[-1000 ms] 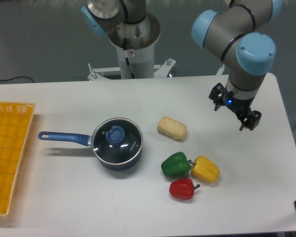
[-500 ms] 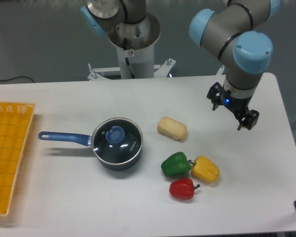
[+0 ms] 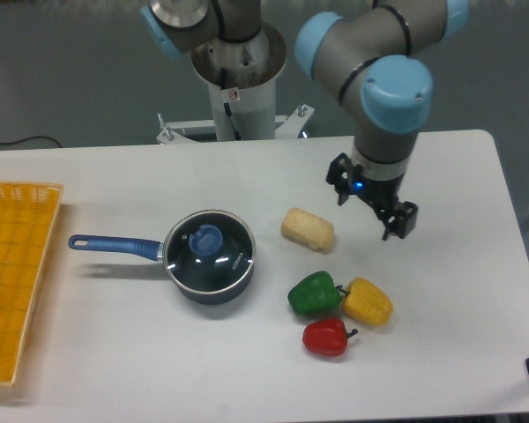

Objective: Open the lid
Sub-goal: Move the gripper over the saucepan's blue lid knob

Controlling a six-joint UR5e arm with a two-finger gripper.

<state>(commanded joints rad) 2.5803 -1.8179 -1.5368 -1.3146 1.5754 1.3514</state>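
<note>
Since the lid (image 3: pixel 208 247) sits flat on its saucepan (image 3: pixel 210 264), blue knob (image 3: pixel 207 239) up for grabbing, my claw (image 3: pixel 370 205) hangs released, empty, well right of it.

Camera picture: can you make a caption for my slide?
Robot hand open above the table, lid still on the blue saucepan, three peppers nearby.
</note>
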